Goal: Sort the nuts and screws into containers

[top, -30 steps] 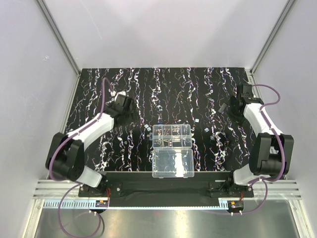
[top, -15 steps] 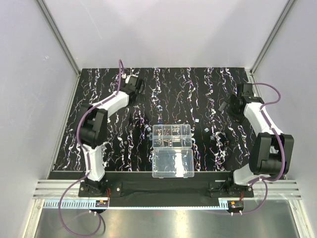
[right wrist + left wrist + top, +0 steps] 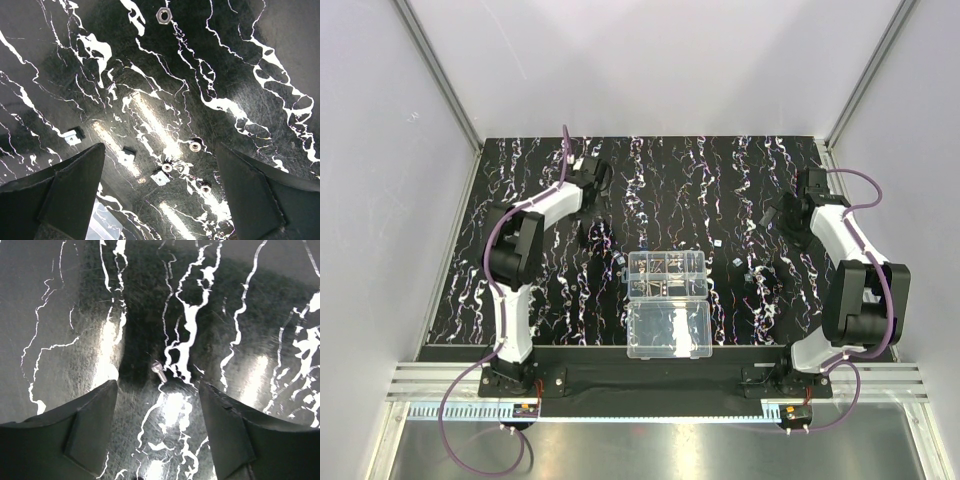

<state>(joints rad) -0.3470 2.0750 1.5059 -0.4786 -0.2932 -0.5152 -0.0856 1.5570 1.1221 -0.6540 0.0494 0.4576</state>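
While the left end effector point(image 3: 157, 388) gapes empty, bare mat point(image 3: 260, 310) surrounds one screw point(image 3: 158, 371).

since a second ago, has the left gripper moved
Yes: the left gripper has moved toward the mat's far edge, farther from the organizer box.

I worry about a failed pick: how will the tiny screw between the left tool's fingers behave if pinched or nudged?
The screw looks like rigid metal, so it should not bend. It seems to lie on its side on the glossy mat, so a nudge may roll it. Far smaller than the fingers, it could slip out.
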